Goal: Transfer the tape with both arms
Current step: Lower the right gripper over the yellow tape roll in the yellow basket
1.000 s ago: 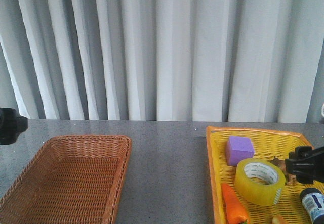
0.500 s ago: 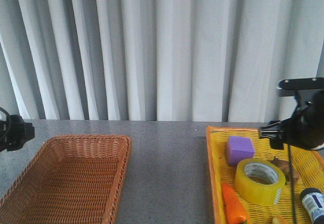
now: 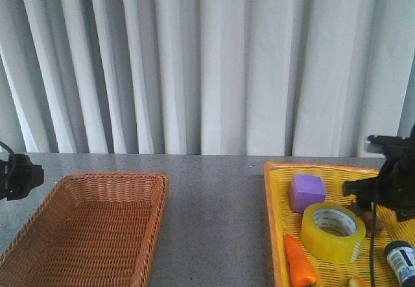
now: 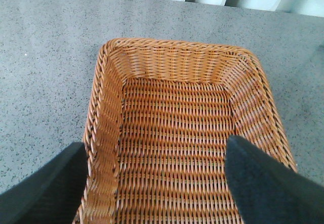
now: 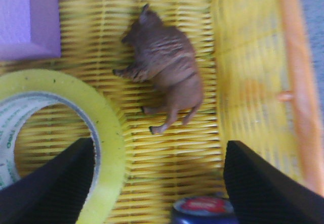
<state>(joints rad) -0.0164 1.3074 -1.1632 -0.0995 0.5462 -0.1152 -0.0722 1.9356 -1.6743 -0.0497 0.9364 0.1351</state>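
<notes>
Lying flat in the yellow tray [image 3: 280, 222], the tape [image 3: 332, 232] sits just beside a purple cube [image 3: 306, 192]. Right end effector [image 5: 157, 183] hangs spread wide above, empty; left end effector [image 4: 157, 183] gapes over the wicker basket [image 3: 91, 229].

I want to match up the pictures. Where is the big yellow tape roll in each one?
Front view: the tape lies in the yellow tray at lower right, just in front of the purple cube.
Left wrist view: not in it; only the brown wicker basket on the grey table shows.
Right wrist view: the tape is at the lower left, part cut off.
Shared landmark: the purple cube beside the tape, in the front and right wrist views.
</notes>
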